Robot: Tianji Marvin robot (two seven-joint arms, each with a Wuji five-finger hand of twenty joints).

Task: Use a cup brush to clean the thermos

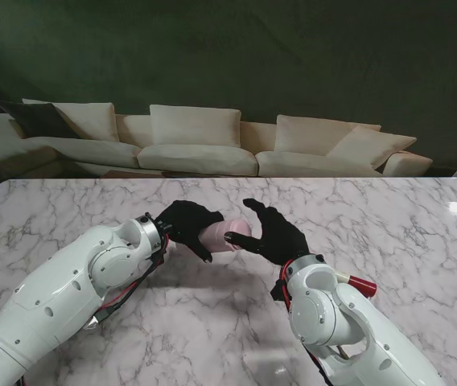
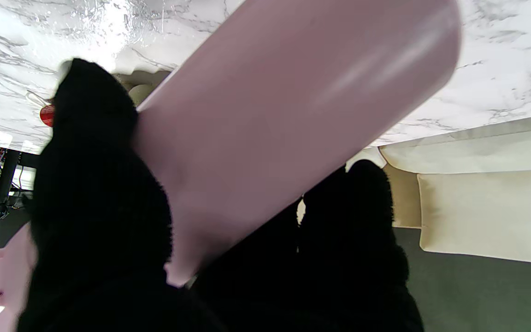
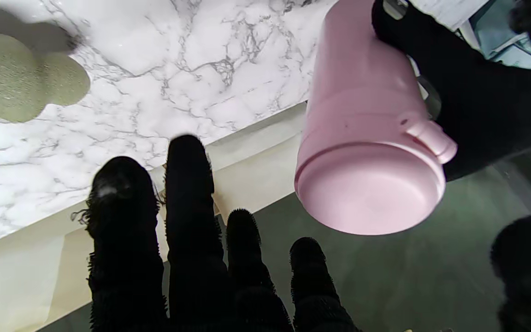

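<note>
A: Where do we stand? Our left hand (image 1: 187, 225) is wrapped around the pink thermos (image 1: 222, 236), holding it lifted off the marble table (image 1: 67, 211), lying roughly sideways with its lidded end toward our right hand (image 1: 275, 233).

B: And our right hand has its fingers (image 3: 191, 193) spread and holds nothing. It sits just beside the thermos's lid end, not touching it as far as we can tell.

A: The lid looks to be on, so we judge it must come off before any brushing. The risk: if we twist the lid while our left grip sits only on the body's smooth wall, the thermos could spin or slide in the glove.

B: Agreed. It hangs above the table, so a slip means a drop onto hard marble, and it could roll.

A: The cup brush? A greenish sponge-like head (image 3: 16, 78) shows in the right wrist view, lying on the table well apart from the thermos. We think that is the brush, but cannot be sure.

B: If so, we could sweep it aside while working the lid.

A: Any writing?

B: None we can read. The thermos wall (image 2: 293, 120) is plain pink, with no logo or label in any view.
</note>
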